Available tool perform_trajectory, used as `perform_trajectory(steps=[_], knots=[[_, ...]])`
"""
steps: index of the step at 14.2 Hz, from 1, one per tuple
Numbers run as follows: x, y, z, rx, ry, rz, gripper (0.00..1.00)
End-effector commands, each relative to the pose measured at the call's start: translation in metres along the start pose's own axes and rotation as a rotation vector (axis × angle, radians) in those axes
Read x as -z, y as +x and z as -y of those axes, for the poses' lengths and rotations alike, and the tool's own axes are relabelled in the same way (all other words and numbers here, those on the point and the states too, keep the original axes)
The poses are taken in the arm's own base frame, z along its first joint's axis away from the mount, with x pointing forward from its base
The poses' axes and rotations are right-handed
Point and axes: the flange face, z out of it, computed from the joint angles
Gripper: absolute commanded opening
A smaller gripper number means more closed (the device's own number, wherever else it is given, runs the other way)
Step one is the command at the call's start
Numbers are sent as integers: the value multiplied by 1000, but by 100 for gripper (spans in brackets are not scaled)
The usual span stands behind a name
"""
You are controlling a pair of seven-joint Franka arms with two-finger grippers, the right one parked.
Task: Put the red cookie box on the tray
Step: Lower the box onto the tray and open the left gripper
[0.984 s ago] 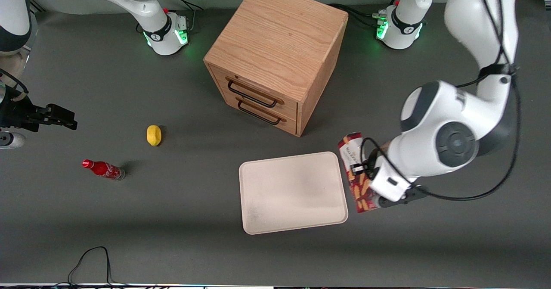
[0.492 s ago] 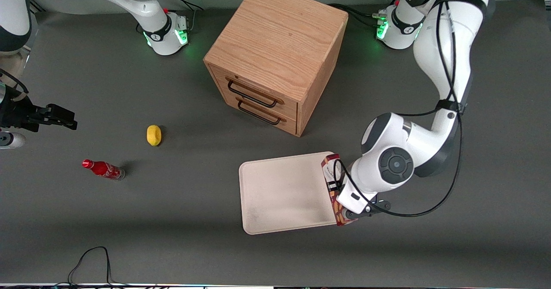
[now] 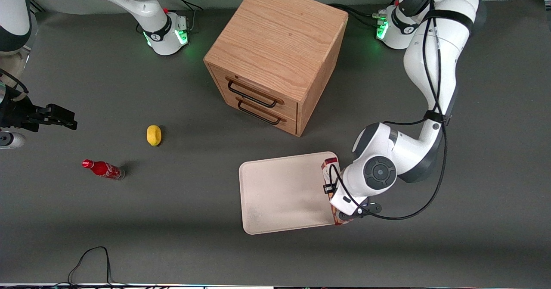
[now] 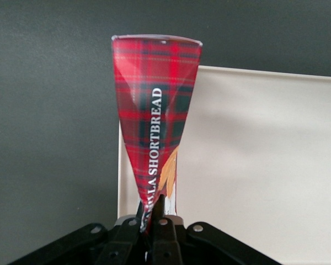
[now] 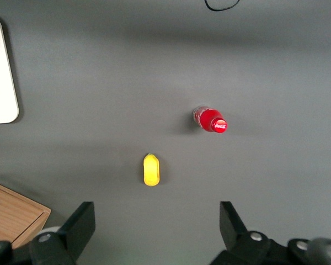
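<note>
Right now your end effector [image 4: 153, 216] is pinching the box [image 4: 154, 118] by one narrow end, fingers drawn in tight on the carton, as the wrist view is showing you. Seen from the front, the end effector [image 3: 340, 209] is hovering over the tray's [image 3: 280, 194] short edge nearest the working arm's end of the bench [image 3: 172, 237], and the box [image 3: 329, 168] is running along that edge, mostly hidden under the wrist. You cannot tell whether the box is touching the tray or hanging just above it. Farther from the camera than the tray, the cabinet [image 3: 275, 52] is standing with both drawers shut. Toward the parked arm's end, a yellow item [image 3: 153, 135] and a bottle [image 3: 103, 169] are lying well apart from the tray.
</note>
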Motion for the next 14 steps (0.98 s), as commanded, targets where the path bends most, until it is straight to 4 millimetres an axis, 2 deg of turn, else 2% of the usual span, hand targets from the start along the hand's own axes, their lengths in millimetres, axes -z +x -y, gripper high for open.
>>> perform_trajectory(steps=[1,4,6,14], knots=[[-5,-1,-5,0,12,-26,0],[-6,-2,-6,7,9,-21,0],[-7,-2,-4,5,13,-21,99],[-5,-1,-3,9,14,-22,100]])
